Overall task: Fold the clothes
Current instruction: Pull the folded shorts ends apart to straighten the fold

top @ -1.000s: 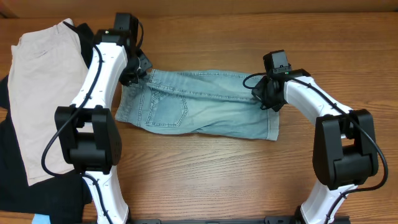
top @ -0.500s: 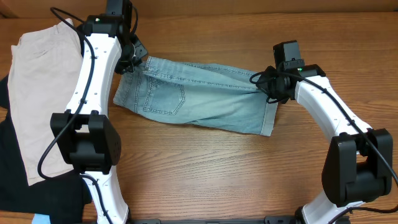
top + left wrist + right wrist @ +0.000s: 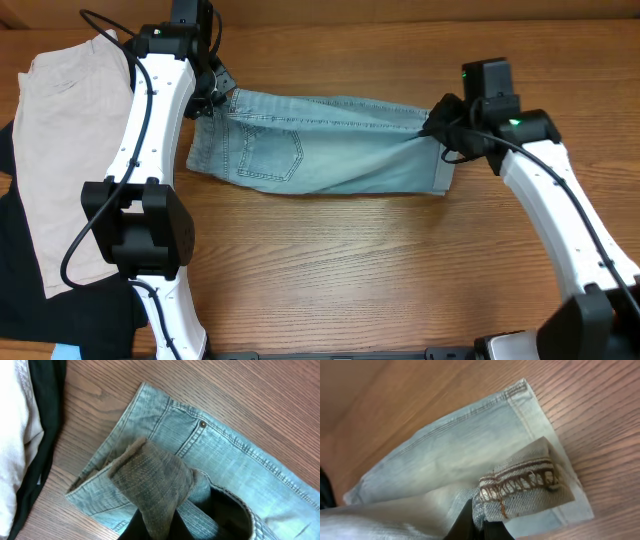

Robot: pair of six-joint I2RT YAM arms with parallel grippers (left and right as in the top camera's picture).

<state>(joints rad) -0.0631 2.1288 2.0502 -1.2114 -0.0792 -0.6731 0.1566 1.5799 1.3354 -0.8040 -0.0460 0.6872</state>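
The light-blue denim shorts (image 3: pixel 320 150) lie stretched left to right across the far middle of the table, folded lengthwise, a back pocket showing near the left end. My left gripper (image 3: pixel 215 98) is shut on the waistband corner at the shorts' far left; in the left wrist view a pinched fold of denim (image 3: pixel 155 480) rises between the dark fingers. My right gripper (image 3: pixel 440 125) is shut on the cuffed hem at the far right; in the right wrist view the hem's stitched inside (image 3: pixel 525 487) is clamped between the fingers.
Plain beige shorts (image 3: pixel 60 150) lie at the left over a black garment (image 3: pixel 20 290), close to my left arm; both also show at the left edge of the left wrist view (image 3: pixel 15 435). Bare wooden table (image 3: pixel 350 270) lies in front of the shorts.
My right gripper has pulled the hem to the right and slightly away, and the left gripper moved up and back; the shorts are now stretched flatter and straighter between them.
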